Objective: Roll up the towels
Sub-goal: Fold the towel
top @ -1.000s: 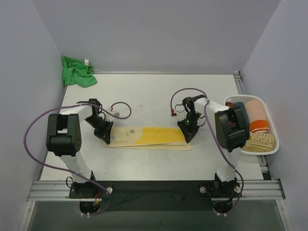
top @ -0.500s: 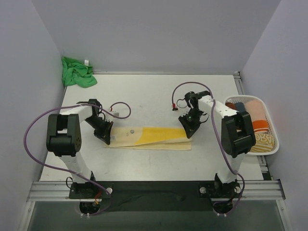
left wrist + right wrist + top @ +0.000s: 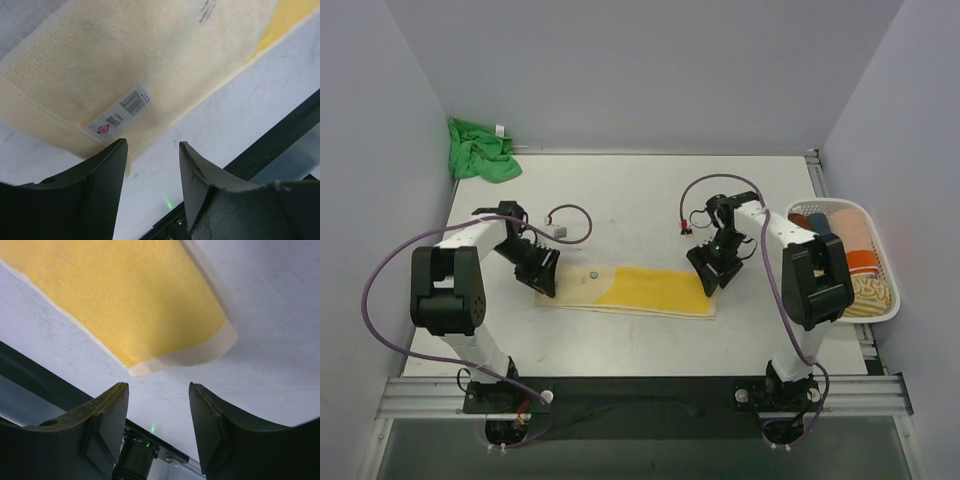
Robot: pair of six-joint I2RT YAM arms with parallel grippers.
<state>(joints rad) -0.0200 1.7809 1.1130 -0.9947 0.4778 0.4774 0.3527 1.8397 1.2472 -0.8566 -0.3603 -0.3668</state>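
Jaws spread, empty: left gripper (image 3: pixel 152 144) at 9 o'clock end of yellow towel (image 3: pixel 642 290), right gripper (image 3: pixel 157 386) at 3.

We've got two matching arms: left arm (image 3: pixel 445 290) and right arm (image 3: pixel 815 280), both with white tube links and chunky black joint housings on black bases. Each carries a purple cable (image 3: pixel 366 292) looping free of the links. The right arm's loop (image 3: pixel 720 178) runs past a small red connector (image 3: pixel 681 229). Left gripper (image 3: pixel 152 145) and right gripper (image 3: pixel 157 387) share matte black wedge-shaped fingers (image 3: pixel 95 185), with thick bodies tapering to blunt tips and slightly rough edges.
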